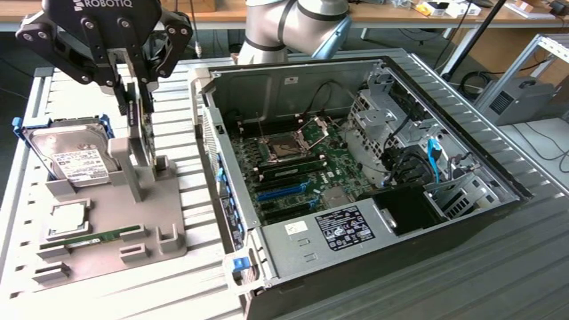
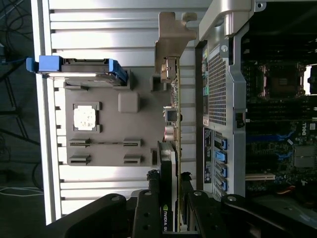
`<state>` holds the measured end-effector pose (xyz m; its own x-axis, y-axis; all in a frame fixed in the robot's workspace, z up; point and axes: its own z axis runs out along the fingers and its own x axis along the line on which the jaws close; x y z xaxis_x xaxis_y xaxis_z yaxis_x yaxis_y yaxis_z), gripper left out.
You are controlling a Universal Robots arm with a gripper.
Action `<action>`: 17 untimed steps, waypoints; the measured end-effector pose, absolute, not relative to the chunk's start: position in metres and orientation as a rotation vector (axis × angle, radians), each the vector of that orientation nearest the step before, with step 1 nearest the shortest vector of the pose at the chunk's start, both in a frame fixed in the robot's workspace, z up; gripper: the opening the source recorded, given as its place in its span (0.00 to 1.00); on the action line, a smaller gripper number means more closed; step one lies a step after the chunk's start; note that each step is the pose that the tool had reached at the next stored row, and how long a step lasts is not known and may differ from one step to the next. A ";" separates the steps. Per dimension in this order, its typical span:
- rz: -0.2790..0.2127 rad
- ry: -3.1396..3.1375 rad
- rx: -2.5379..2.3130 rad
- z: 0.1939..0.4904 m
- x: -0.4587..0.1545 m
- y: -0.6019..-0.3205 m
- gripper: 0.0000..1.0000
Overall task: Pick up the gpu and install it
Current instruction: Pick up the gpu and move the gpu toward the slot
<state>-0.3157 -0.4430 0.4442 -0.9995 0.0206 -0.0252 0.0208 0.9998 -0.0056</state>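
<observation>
**Pincer clamped on the graphics card at the parts tray**

From where I stand, the ribbed silvery metal tabletop (image 1: pixel 498 267) carries everything. The biggest thing on it is the open dark grey desktop computer case (image 1: pixel 294 80), lying on its side with its green motherboard facing up. It takes up the middle and the exterior view's right. The grey jointed robot arm (image 1: pixel 284 27) rises behind the case.

On the exterior view's left, just beside the case, lies the flat grey plastic parts tray (image 1: pixel 116 220). The black pincer (image 1: pixel 138 83) hangs above its far end. It is clenched on the gpu (image 1: pixel 138 123), a thin green circuit card with dark parts and a long silvery bracket. In the wrist view the pincer (image 2: pixel 170 178) has a finger flat against each face of the gpu (image 2: pixel 167 153), and the bracket is on the end away from the fingers.

The card stands on edge, upright, with its lower end down among the tray's posts (I cannot tell whether it has cleared them).

Beside it, towards the exterior view's left, a thick silver hard drive with a white label and blue side rails (image 1: pixel 76 157) leans in its cradle. Nearer the front of the tray lie a small square silvery processor chip (image 1: pixel 69 219) and then a slim green memory stick (image 1: pixel 89 238).
</observation>
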 end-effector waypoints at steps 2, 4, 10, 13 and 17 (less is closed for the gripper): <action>-0.009 3.116 0.032 0.444 -0.313 -0.443 0.27; -0.009 3.116 0.032 0.444 -0.310 -0.443 0.27; -0.009 3.116 0.032 0.444 -0.299 -0.443 0.27; -0.009 3.116 0.032 0.444 -0.294 -0.443 0.27; -0.009 3.116 0.032 0.444 -0.287 -0.443 0.27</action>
